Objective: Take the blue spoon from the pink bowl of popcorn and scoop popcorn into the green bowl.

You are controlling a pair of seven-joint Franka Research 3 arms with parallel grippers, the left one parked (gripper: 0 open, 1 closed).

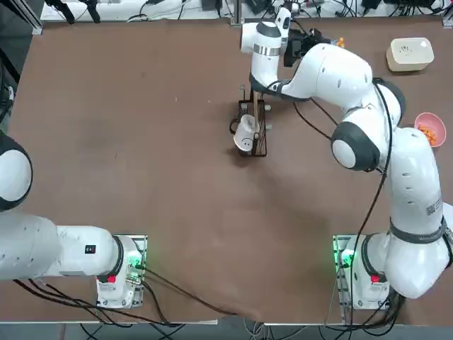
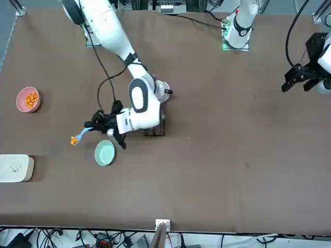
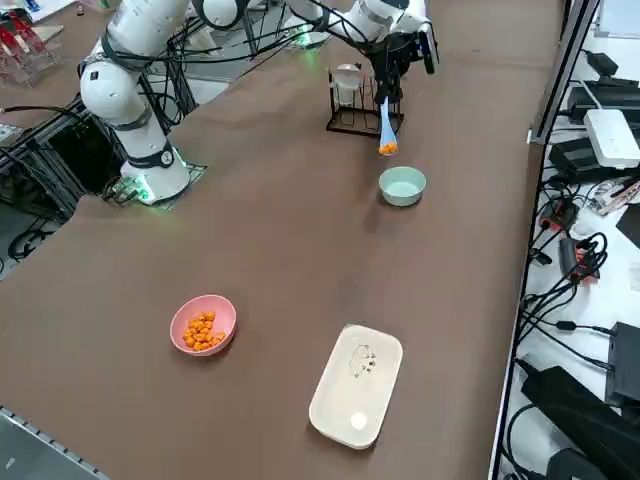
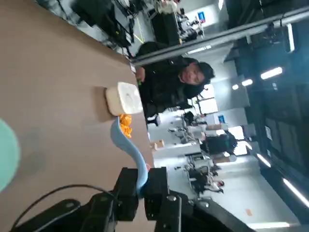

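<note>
We see the small round pale mint-green bowl (image 2: 104,153) lying just below and beside our right gripper (image 2: 94,125), the wire rack (image 2: 155,126) behind it, the round salmon-pink bowl (image 2: 28,99) well apart.

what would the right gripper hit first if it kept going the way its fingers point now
Probably the white box. The right gripper, shut on the blue spoon, points nearly level along the table. The spoon's popcorn leads toward the box, and the green bowl sits off to the side. Depth is unclear, so it might pass above.
</note>
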